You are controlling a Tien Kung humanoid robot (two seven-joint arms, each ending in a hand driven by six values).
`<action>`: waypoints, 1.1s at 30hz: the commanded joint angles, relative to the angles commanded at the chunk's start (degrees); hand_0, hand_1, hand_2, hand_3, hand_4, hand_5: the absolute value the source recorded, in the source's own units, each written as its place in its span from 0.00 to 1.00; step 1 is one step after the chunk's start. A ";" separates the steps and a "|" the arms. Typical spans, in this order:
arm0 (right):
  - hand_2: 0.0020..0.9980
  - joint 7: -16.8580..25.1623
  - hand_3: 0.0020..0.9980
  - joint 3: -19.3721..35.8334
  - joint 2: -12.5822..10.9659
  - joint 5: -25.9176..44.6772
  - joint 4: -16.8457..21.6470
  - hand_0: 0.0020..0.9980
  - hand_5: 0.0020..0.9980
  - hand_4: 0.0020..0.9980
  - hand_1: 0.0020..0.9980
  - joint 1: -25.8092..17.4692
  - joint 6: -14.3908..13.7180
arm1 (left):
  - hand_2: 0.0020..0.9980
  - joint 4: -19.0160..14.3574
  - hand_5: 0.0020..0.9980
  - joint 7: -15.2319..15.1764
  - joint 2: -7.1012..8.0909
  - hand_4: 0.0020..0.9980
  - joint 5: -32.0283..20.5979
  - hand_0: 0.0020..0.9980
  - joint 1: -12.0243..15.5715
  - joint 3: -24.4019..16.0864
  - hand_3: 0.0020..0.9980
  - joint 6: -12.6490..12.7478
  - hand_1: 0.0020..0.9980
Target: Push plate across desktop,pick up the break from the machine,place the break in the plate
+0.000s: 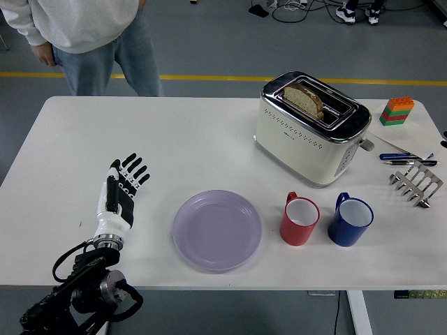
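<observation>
Now the left hand [120,194] hovers over the white table [84,139] with its fingers stretched out and relaxed, and it grasps nothing. It is well to the left of the purple plate [217,229] and does not touch it; a strip of bare table shows between them. The plate sits near the front edge of the table and it is empty.

To the right of the plate, just beside it, stands the red mug [300,219], and beside that one the blue mug [350,220]. Both mugs are upright; the inside of each looks white, and I see nothing in them.

Behind the plate and to its right stands the white toaster [311,128]. One slice of bread [304,98] stands up in its near slot, and the far slot looks empty.

Further right of the plate, at the table's right edge, lies a metal rack [417,183], with some pens [407,158] just behind it and a stack of coloured blocks [397,110] behind those.

Behind the plate and to its left, a person [87,38] in a grey sweater and jeans stands at the far side of the table.
</observation>
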 joint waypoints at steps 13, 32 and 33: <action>0.83 -6.42 0.84 -11.46 -5.34 -30.46 -5.90 0.85 0.21 0.77 0.79 13.93 -1.97 | 0.75 -11.22 1.00 1.20 1.21 0.45 0.42 0.71 6.37 -4.08 0.68 1.96 0.72; 0.92 -13.94 0.97 -24.80 1.23 -42.44 -7.64 0.95 0.27 0.92 0.88 29.93 4.34 | 0.73 -14.13 1.00 1.11 1.67 0.45 1.41 0.72 7.97 -4.52 0.67 3.33 0.71; 0.92 -14.32 0.97 -25.34 1.87 -42.51 -7.90 0.95 0.27 0.92 0.88 30.54 4.44 | 0.73 -14.08 1.00 1.07 1.67 0.45 1.32 0.72 7.94 -4.50 0.67 3.38 0.71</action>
